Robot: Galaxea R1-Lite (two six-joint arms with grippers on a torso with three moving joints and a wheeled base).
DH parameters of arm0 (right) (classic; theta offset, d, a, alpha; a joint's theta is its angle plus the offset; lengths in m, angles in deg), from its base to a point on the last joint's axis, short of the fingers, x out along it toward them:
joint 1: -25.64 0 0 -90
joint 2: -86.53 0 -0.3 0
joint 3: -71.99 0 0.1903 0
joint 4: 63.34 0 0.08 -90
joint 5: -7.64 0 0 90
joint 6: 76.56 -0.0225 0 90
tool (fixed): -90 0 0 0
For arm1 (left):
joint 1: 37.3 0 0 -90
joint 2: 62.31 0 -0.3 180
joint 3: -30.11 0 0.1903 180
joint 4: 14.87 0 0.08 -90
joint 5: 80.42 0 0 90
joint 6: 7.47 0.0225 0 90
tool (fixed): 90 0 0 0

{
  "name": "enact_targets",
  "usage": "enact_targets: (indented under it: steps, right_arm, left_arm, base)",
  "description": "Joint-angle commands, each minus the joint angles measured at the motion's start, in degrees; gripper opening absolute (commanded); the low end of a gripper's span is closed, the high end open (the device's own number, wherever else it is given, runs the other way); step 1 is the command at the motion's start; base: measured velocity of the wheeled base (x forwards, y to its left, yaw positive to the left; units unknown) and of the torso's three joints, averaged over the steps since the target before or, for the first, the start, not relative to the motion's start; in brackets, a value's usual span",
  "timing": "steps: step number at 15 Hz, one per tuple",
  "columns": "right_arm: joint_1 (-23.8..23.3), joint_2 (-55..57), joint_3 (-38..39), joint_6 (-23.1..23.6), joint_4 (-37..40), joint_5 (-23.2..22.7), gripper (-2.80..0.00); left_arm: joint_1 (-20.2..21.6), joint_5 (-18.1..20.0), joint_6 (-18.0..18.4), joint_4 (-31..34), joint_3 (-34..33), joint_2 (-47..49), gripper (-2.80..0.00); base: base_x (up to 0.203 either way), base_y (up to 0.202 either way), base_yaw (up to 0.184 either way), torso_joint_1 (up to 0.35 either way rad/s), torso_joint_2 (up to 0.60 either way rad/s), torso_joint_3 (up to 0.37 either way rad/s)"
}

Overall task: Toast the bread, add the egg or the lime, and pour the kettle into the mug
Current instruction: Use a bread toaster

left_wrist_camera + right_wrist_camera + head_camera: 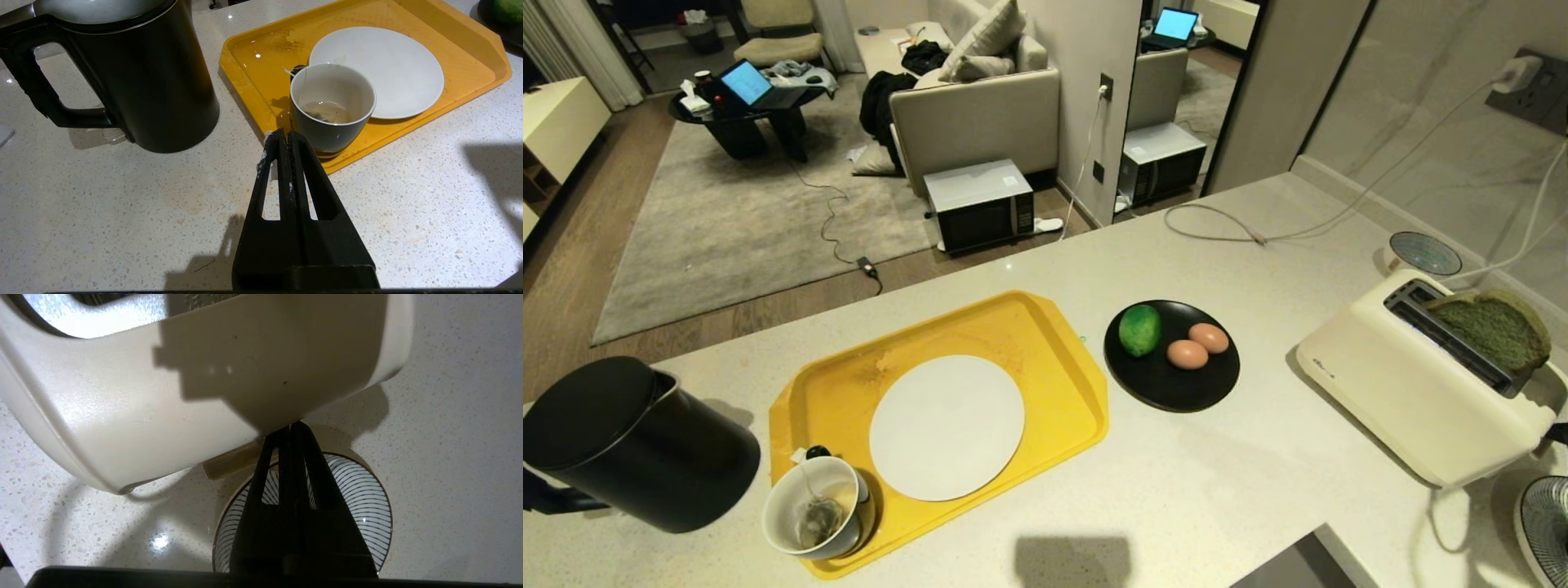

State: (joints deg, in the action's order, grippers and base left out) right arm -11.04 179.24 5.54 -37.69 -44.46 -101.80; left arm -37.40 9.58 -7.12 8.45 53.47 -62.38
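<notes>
The right end effector (291,428), clenched on nothing, sits at the toaster's (196,396) end wall; the bread (1494,327) stands in its slot. The left end effector (282,136), clenched, hovers beside the mug (333,108).

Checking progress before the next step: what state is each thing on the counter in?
bread: sticking up from toaster slot
kettle: lid shut, upright
mug: upright, teabag inside
white plate: empty
lime: on black plate
left end effector: shut, empty
right end effector: shut, at toaster's end

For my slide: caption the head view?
Green bread sticking up from the toaster; kettle beside the mug.
</notes>
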Motion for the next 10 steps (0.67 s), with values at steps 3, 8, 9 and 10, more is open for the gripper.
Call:
enact_targets:
  steps: [3, 8, 9, 10]
  right_arm:
    - [0.03, 1.69, -0.55, 0.25, -0.09, -1.2, -2.8]
    - [0.03, 2.21, -0.51, 0.42, -0.26, -4.29, -2.8]
    - [0.03, 2.37, -0.51, 0.42, -0.26, -4.38, -2.8]
    - [0.03, 2.5, -0.31, 0.42, -0.26, -4.38, -2.8]
  left_arm:
    - [0.01, 0.0, 0.0, -0.04, 0.0, -0.01, -2.8]
    - [0.01, 0.0, 0.0, -0.04, 0.0, -0.01, -2.8]
    - [0.01, 0.0, 0.0, -0.04, 0.0, -0.01, -2.8]
    - [0.01, 0.0, 0.0, -0.04, 0.0, -0.01, -2.8]
  base:
    - [0.0, 0.0, 0.0, 0.0, 0.0, 0.0]
    - [0.0, 0.0, 0.0, 0.0, 0.0, 0.0]
    - [0.0, 0.0, 0.0, 0.0, 0.0, 0.0]
    - [0.0, 0.0, 0.0, 0.0, 0.0, 0.0]
